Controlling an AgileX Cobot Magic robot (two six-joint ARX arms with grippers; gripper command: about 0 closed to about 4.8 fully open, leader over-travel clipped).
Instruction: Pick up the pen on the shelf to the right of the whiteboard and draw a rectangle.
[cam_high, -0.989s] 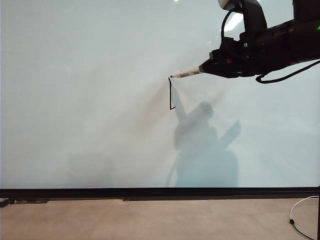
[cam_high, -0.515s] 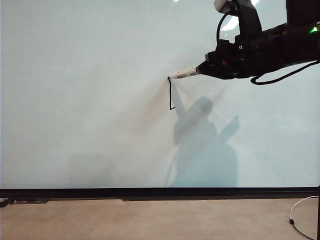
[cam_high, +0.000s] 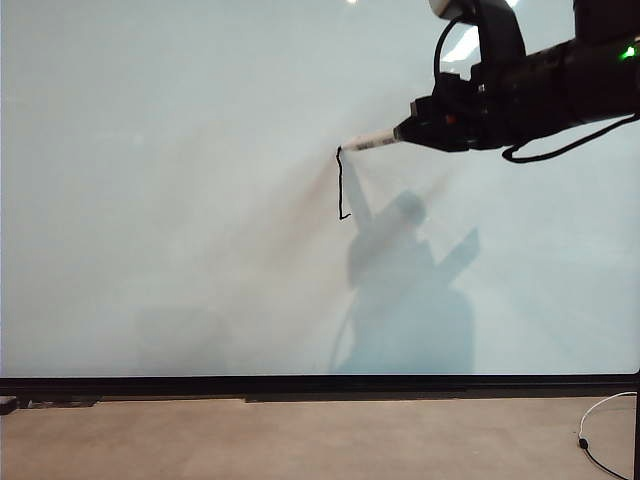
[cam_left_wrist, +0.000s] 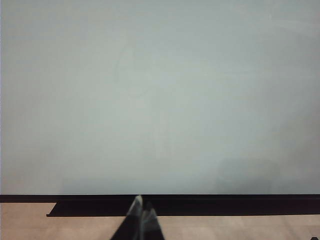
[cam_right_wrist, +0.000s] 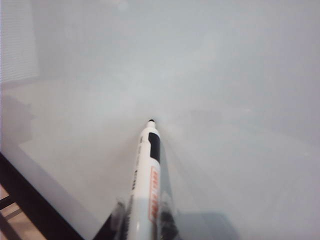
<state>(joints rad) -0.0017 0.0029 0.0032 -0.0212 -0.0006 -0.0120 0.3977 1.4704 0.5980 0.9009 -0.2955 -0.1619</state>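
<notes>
Drawing in progress: right gripper (cam_high: 405, 131) clenched on the pen (cam_high: 367, 143), tip at the top of the one finished side of the rectangle (cam_high: 341, 185) on the whiteboard (cam_high: 170, 200). We judge the top edge comes next, calling for steady contact and a level stroke. Left gripper (cam_left_wrist: 142, 210) sits low before the board's bottom edge, fingertips together, grasping nothing.

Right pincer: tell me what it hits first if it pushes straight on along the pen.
The whiteboard. The right pincer is shut on the pen, whose tip sits at the top of the drawn line, apparently touching the board already, though depth is hard to judge.
</notes>
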